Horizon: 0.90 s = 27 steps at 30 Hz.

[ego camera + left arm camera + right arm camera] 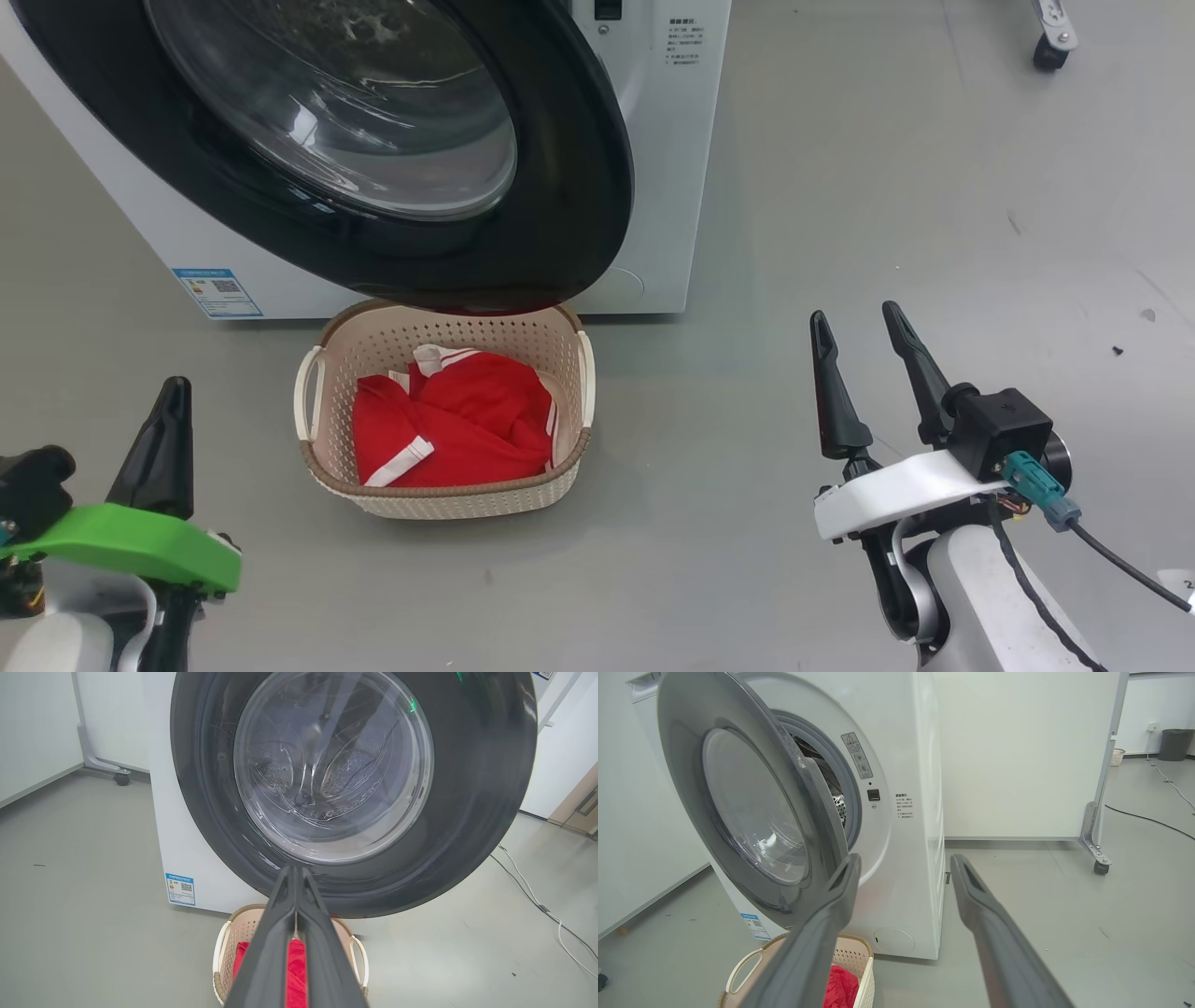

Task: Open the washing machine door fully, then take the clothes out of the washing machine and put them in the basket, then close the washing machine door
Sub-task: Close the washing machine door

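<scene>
Clothes (448, 420), bright red fabric, lie in the small cream plastic basket (467, 504) under the round black-rimmed glass door (569, 187), open on the white washing machine (672, 140). Only shutting looks left. Left gripper (175, 387) is pinched together, empty; right gripper (856, 313) is spread wide, empty.

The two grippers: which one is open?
The right gripper, on the white mount: its fingers stand apart. The left gripper, on the green mount, has its fingers pressed together.
</scene>
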### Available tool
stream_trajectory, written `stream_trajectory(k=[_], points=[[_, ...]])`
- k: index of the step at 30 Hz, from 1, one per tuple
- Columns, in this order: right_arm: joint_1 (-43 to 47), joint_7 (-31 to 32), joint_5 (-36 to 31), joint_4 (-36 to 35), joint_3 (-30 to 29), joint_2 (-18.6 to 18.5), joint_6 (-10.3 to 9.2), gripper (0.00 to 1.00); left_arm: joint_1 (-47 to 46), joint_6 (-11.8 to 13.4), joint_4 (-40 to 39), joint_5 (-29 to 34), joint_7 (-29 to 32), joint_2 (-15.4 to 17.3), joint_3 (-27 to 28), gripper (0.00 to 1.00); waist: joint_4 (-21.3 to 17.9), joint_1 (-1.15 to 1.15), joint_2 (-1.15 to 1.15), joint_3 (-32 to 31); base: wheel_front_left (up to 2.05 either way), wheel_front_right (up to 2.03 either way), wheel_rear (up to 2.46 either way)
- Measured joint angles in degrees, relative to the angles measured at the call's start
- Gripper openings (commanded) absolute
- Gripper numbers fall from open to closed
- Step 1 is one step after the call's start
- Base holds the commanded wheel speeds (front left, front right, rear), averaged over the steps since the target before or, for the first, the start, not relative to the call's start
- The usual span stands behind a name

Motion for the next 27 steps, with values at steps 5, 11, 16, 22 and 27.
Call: stream_trajectory(k=[5, 11, 16, 22, 27], points=[[0.6, 0.0, -0.1, 0.0, -0.1, 0.0, 0.43, 1.00, 1.3, 0.5, -0.1, 1.9, -4.3, -1.0, -0.2, 0.00, 1.0, 0.00, 0.00, -1.0, 0.00, 0.00, 0.00], [1.2, 0.0, -0.4, 0.0, -0.1, 0.0, 0.62, 1.00, 2.7, 1.2, 0.0, 5.9, -8.0, -1.5, -1.7, 1.00, 1.4, 0.00, 0.00, -1.4, 0.00, 0.00, 0.00], [1.2, 0.0, -0.4, 0.0, -0.2, 0.1, 0.93, 1.00, 3.8, 1.5, 0.2, 7.5, -9.9, -1.7, -3.0, 1.00, 1.4, 0.00, 0.00, -1.6, 0.00, 0.00, 0.00], [1.4, 0.0, -0.6, 0.0, -0.4, 0.1, 1.19, 1.00, 4.0, 2.0, 0.7, 8.5, -10.3, -2.0, -3.7, 1.00, 1.3, 0.00, 0.00, -1.6, 0.00, 0.00, 0.00], [2.2, 0.0, -0.8, 0.0, -0.6, 0.1, 1.21, 1.00, 4.0, 2.5, 0.9, 8.9, -10.8, -2.8, -3.7, 1.00, 1.2, 0.00, 0.00, -1.5, 0.00, 0.00, 0.00]])
